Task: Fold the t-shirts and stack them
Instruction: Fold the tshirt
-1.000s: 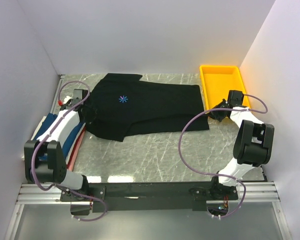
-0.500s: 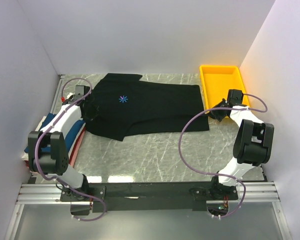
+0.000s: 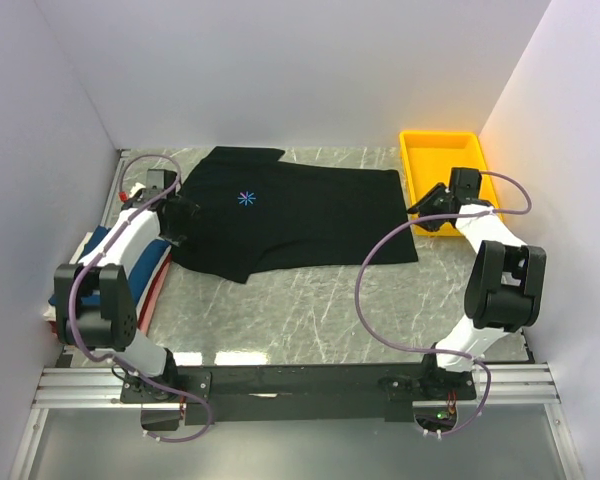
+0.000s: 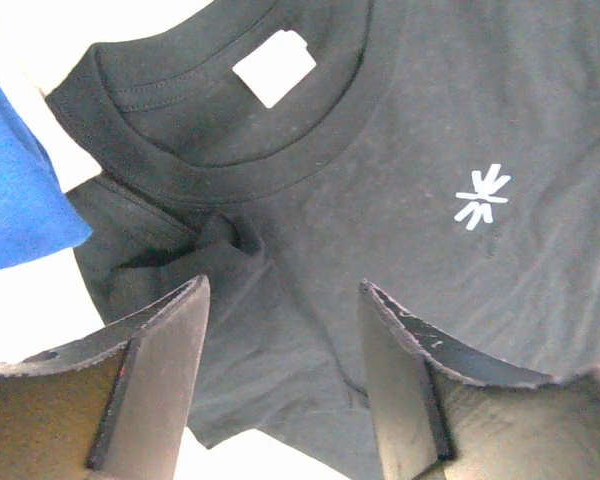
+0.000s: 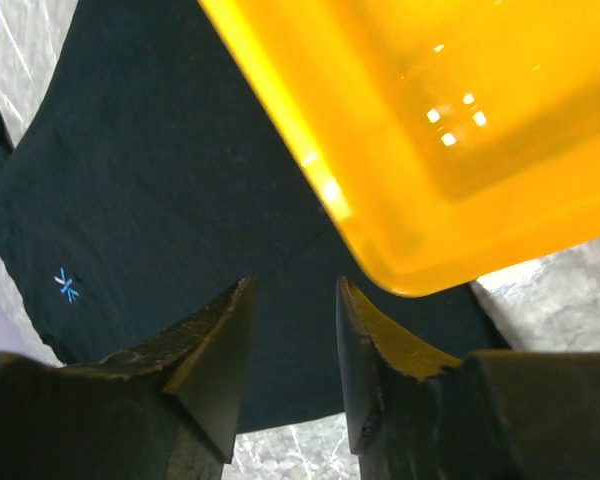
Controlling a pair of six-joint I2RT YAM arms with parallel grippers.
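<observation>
A black t-shirt [image 3: 290, 215] lies spread on the marble table, its collar to the left and a small star logo [image 3: 246, 198] on the chest. My left gripper [image 3: 180, 216] hovers at the collar end. In the left wrist view it [image 4: 282, 285] stands open over the cloth below the collar, with the white neck label [image 4: 273, 68] beyond and nothing between the fingers. My right gripper [image 3: 418, 208] is at the shirt's right edge. In the right wrist view it [image 5: 293, 283] is open above the black t-shirt [image 5: 160, 180].
A yellow tray [image 3: 443, 160] stands at the back right, close against the right gripper, and fills the upper right of the right wrist view [image 5: 450, 120]. Folded navy-blue [image 3: 92, 243] and red [image 3: 153, 288] shirts are stacked at the left edge, under the left arm.
Both grippers have gone from shut to open, letting go of the black shirt. The right wrist has shifted a little toward the back; the left arm's elbow swung earlier.
</observation>
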